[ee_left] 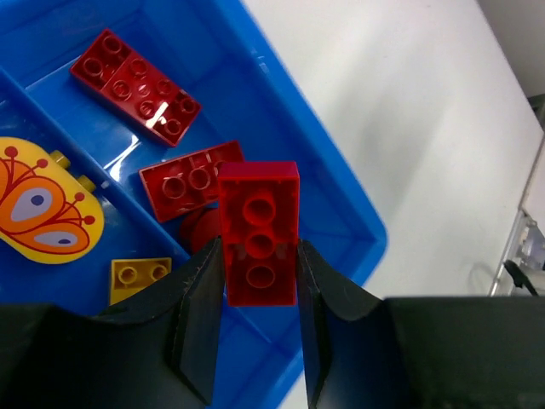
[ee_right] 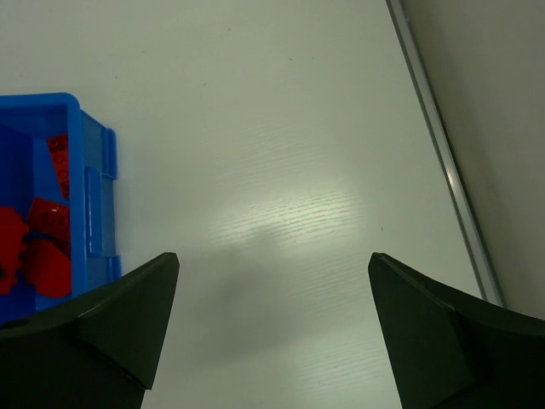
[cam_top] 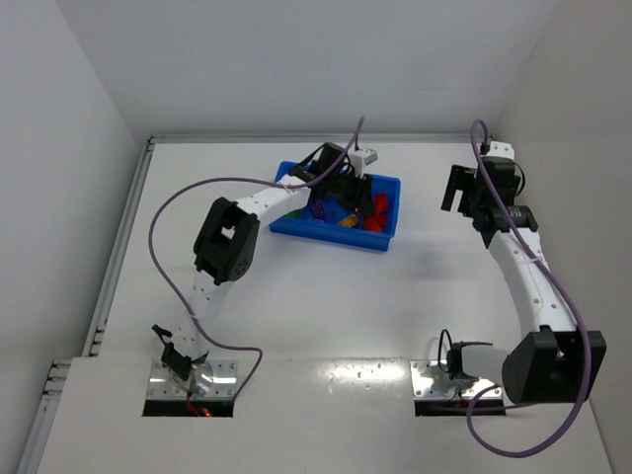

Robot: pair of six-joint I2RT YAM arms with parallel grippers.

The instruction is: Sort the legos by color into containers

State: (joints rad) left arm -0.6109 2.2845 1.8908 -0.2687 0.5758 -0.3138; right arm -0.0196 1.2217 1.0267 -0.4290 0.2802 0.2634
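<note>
Reaches in from the left: left pincer (cam_top: 346, 193), up over the blue tray (cam_top: 331, 235) at the far middle of the white bench (cam_top: 296, 316). Squeezes a red brick (ee_left: 260, 223) tight by its two long sides, one dark finger on each side. Holds it over the red box at the right end of the tray. Cannot tell if the brick touches the tray floor.

Seen from the left wrist, from left to right:
- First, a yellow piece (ee_left: 47, 200) with orange swirls and a small yellow brick (ee_left: 140, 273), both in the box left of the low blue wall.
- Then, in the red box, a long red brick (ee_left: 136, 75) at the back.
- Next, a second red brick (ee_left: 183, 181), just beside the held one, with a round red bit (ee_left: 200, 230) tucked under them.

Further right, well apart from the tray: right pincer (cam_top: 459, 188). Spreads wide, nothing between its fingers. Hangs over bare bench.

Seen from the right wrist, the same pincer (ee_right: 272, 290) gapes over the white top. Shows only a corner of the tray at the left edge, with more red bricks (ee_right: 43, 226) inside.
</note>
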